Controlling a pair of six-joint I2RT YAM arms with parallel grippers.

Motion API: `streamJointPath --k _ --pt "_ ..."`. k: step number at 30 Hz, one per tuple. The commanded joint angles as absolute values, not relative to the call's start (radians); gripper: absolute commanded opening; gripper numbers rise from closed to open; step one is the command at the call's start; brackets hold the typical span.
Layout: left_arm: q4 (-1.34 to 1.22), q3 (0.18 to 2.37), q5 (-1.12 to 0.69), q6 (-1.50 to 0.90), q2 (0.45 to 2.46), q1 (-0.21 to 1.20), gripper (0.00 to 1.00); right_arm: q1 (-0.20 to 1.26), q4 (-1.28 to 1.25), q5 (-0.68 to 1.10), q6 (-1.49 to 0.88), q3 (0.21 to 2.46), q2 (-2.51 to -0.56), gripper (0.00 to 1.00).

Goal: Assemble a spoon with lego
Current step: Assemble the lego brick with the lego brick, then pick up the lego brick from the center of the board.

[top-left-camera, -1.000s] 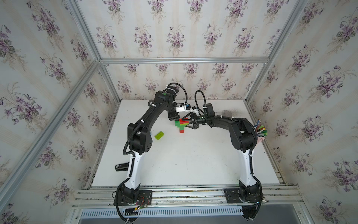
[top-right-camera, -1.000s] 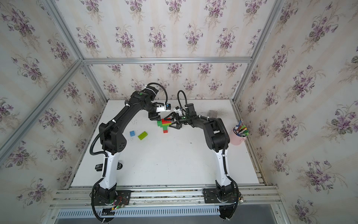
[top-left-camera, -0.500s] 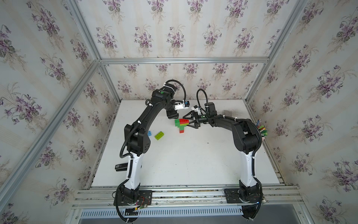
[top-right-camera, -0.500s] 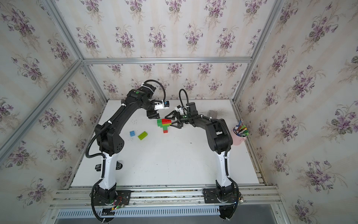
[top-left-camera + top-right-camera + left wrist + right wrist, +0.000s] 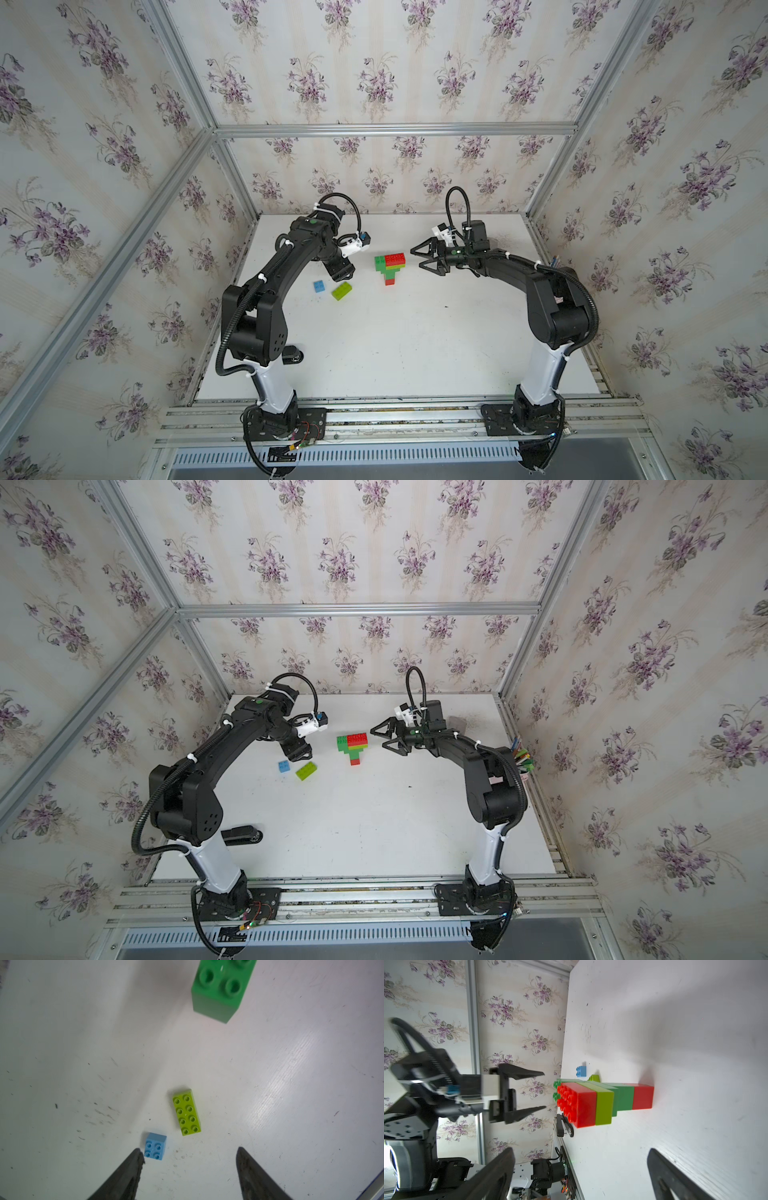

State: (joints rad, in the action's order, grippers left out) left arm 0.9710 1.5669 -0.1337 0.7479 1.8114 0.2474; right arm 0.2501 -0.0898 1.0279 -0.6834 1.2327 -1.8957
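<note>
The left gripper [image 5: 189, 1149] has its fingers spread apart with nothing between them. In the wrist view the small blue brick [image 5: 155, 1147] sits just beside one fingertip. The lime oblong brick [image 5: 187, 1112] lies a little beyond the gap, touching neither the fingers nor the blue brick.

The right gripper [image 5: 415, 257] is also spread wide and empty, its tips pointing at the spoon [image 5: 390, 266]. The spoon stands upright on the table between the two grippers, near the right tips and untouched. It has a wide red and dark green end, then lime, then green, then a narrow red end.

The white table [image 5: 395, 332] is scuffed and speckled with dark marks. Floral wallpaper panels in aluminium framing enclose it.

The left wrist view cuts the spoon down to one dark green corner. In a top view a cup of pens [image 5: 521, 758] is half hidden behind the right arm. A black object [image 5: 243, 833] beside the left arm's base is hard to make out.
</note>
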Motion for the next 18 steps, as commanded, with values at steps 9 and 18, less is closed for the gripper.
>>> streamJointPath --k 9,18 --pt "0.756 1.426 -0.02 0.533 1.893 0.241 0.64 0.206 0.05 0.971 -0.572 1.28 -1.815 0.98" --pt "0.723 1.419 -0.009 0.545 1.967 0.241 0.56 0.198 0.085 0.966 -0.55 1.291 -1.811 0.98"
